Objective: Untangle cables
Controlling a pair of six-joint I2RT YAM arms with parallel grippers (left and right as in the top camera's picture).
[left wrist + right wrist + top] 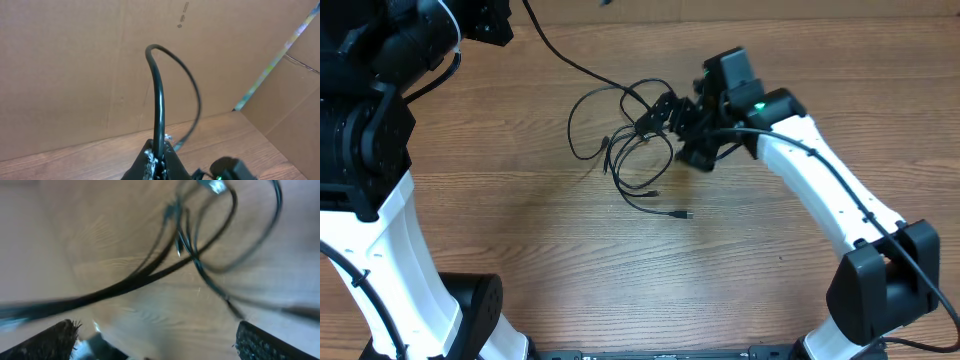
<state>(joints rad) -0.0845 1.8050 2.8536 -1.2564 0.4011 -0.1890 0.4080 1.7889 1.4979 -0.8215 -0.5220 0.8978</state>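
Observation:
The cables (pixel 625 140) lie as a loose tangle of thin black loops on the wooden table, with one plug end (pixel 682 214) trailing toward the front. One strand (pixel 560 55) runs from the tangle up to the top left. In the left wrist view my left gripper (pixel 160 160) is shut on that cable (pixel 159 100), which arches up and back down to the table. My right gripper (pixel 672 130) hovers at the tangle's right edge. Its fingers (pixel 260 340) stand wide open with nothing between them, and the blurred cable loops (pixel 200 255) lie just ahead of them.
Cardboard walls (pixel 75 65) stand behind the table. The left arm's black and white links (pixel 380 200) fill the left side, and the right arm (pixel 840 210) slants in from the lower right. Bare wood (pixel 650 290) lies in front of the tangle.

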